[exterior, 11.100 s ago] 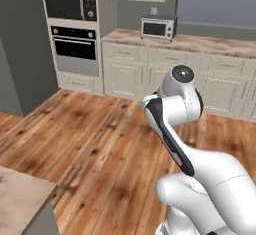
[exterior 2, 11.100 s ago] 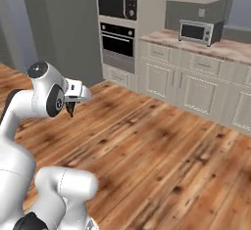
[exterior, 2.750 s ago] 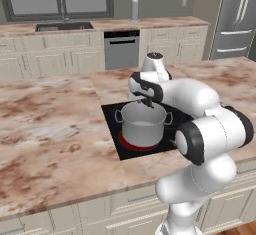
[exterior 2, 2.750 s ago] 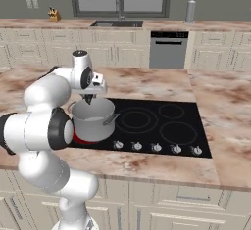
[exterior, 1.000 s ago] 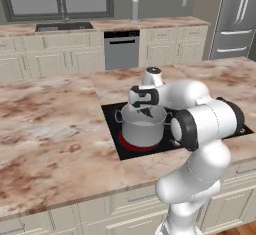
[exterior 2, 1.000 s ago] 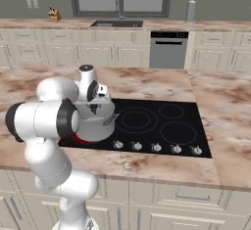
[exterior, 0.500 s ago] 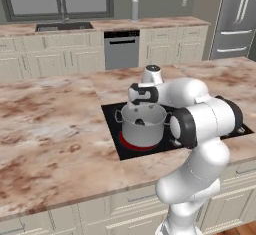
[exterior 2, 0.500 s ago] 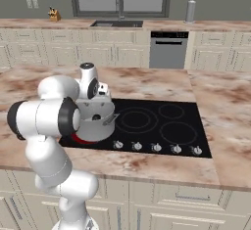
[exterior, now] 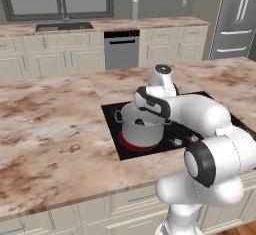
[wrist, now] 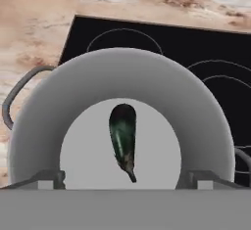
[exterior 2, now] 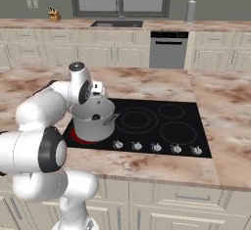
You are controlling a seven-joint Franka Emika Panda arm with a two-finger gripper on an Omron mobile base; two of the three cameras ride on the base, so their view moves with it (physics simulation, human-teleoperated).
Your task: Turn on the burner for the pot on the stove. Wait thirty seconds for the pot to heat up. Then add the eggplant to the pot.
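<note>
In the left base view, centre frame, the pot [exterior: 141,129] stands on the stove [exterior: 112,116], its left loop handle clear, its right side covered by the arm. The burner [exterior: 131,144] shows as a red crescent under the pot's lower left. A dark speck inside the pot is the eggplant [exterior: 140,123], too small to make out there. In the hand view it [wrist: 123,138] lies on the pot floor, centre frame, touching nothing of the hand [wrist: 125,177], whose fingertips [wrist: 49,179] stand wide apart and empty at the lower edge, their ends cut off. In the right base view the arm hides the pot's [exterior 2: 94,121] left rim. The marbled desk [exterior 2: 147,163] carries the stove.
</note>
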